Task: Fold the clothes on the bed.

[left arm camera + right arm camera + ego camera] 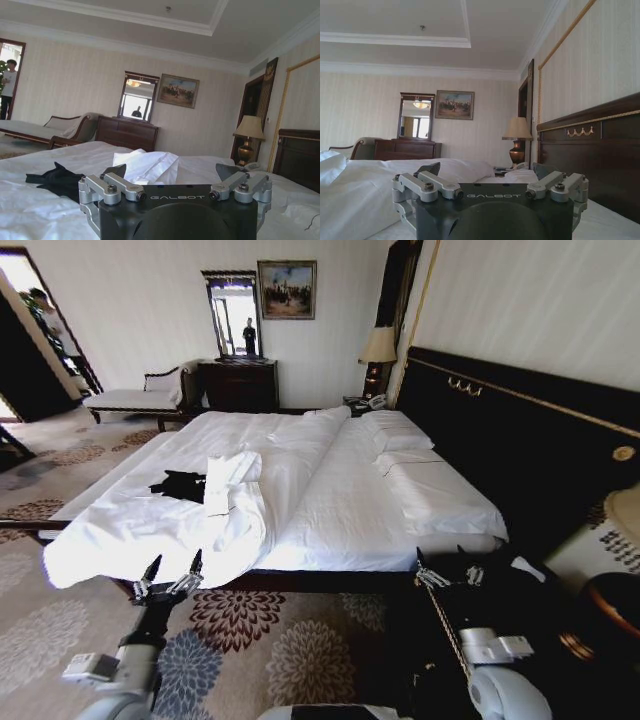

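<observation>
Nearest, at about seven o'clock in the head view, the left claw point(170, 575) hovers at the near long side of the bed point(350, 510), its two dark fingertips spread wide with nothing between them. At about five o'clock the right claw point(447, 573) hangs near the bed's near right corner, close to the dark headboard point(520, 450); its wrist view shows its fingers likewise wide apart and empty.

Farther in, at roughly twelve o'clock from the left claw, the black T-shirt point(180, 484) lies crumpled on the white sheet, just beside a bunched ridge of white duvet point(228, 485). In the left wrist view the shirt point(57, 179) sits low and flat, well apart from the claw.

The shirt looks light, limp and easy to bunch, so it will probably sag and drag sheet with it unless pinched at a hem, shoulder or sleeve edge rather than the middle. The duvet ridge crowds its right side; the open sheet toward the bed's left edge gives the better room for spreading. The patterned carpet point(250, 640) before the bed lies open for the base.

At the far wall stand a dresser point(238, 385) and mirror point(233, 315).
</observation>
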